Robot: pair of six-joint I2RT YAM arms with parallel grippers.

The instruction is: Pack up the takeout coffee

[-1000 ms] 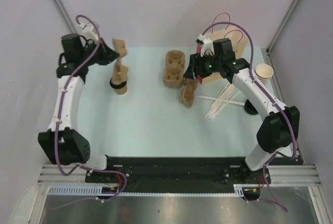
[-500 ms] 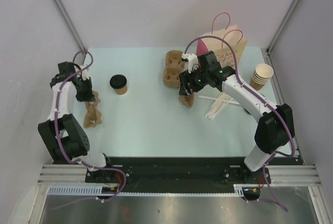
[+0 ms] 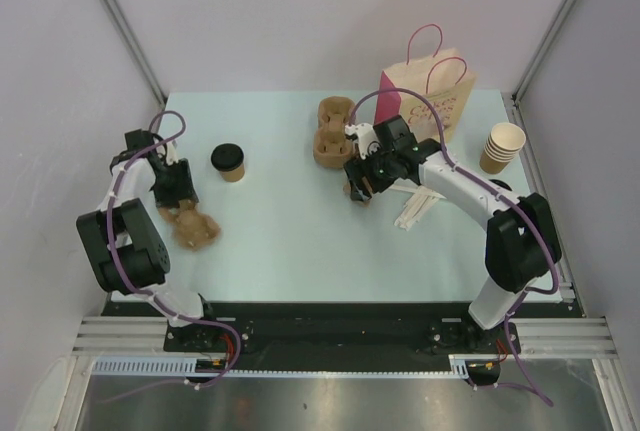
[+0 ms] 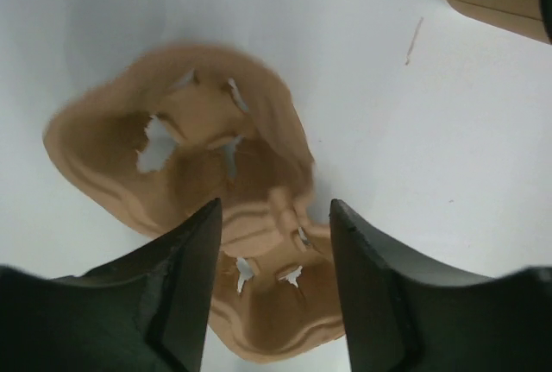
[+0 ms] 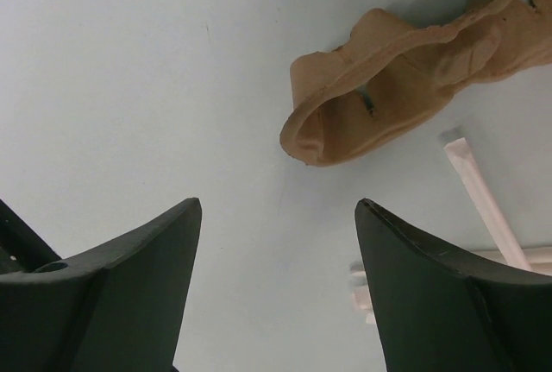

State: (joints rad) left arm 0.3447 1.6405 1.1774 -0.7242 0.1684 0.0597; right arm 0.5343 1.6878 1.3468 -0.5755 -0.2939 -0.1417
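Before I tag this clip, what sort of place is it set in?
Probably a robot test cell dressed as a café takeout counter, not a real shop: plain walls box in a pale table, which holds a lidded coffee cup, a pink paper bag and pulp cup carriers.

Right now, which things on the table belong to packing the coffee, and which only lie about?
For the job: small brown paper cup with black lid; pink paper bag; probably the brown pulp cup carrier on the left.
Lying about: spare brown pulp carriers; stack of beige lidless paper cups; pale wrapped sticks.
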